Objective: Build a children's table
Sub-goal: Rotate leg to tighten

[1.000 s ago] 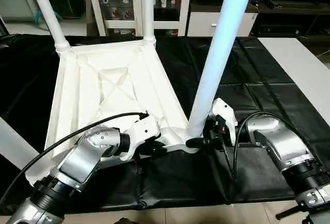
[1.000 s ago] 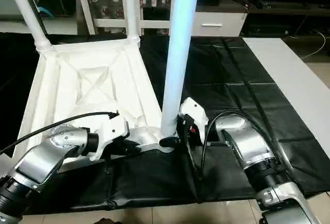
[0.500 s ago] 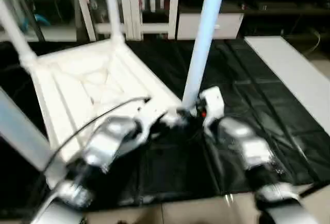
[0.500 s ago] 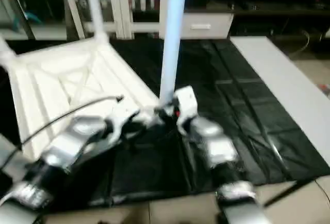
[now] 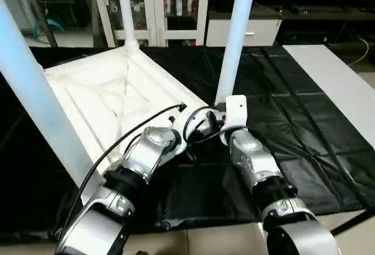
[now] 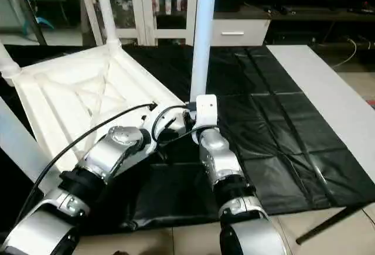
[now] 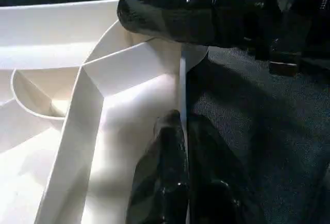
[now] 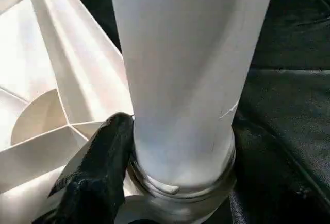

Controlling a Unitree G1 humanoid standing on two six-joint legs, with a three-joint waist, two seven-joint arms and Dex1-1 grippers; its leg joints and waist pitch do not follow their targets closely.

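One white tabletop (image 5: 111, 99) lies upside down on the black cloth (image 5: 281, 114), ribs up, and four tube legs stand in its corner sockets: a near one (image 5: 35, 91) at the left, two far ones (image 5: 124, 9), and one (image 5: 235, 38) by the grippers. The left gripper (image 7: 181, 183) is pinched tight on the tabletop's thin edge wall. The right gripper (image 8: 154, 183) sits spread around that leg's base at its socket, one finger (image 8: 98, 177) against it. A plain white board (image 5: 340, 91) lies at the right, glass-door cabinets (image 5: 158, 3) behind.
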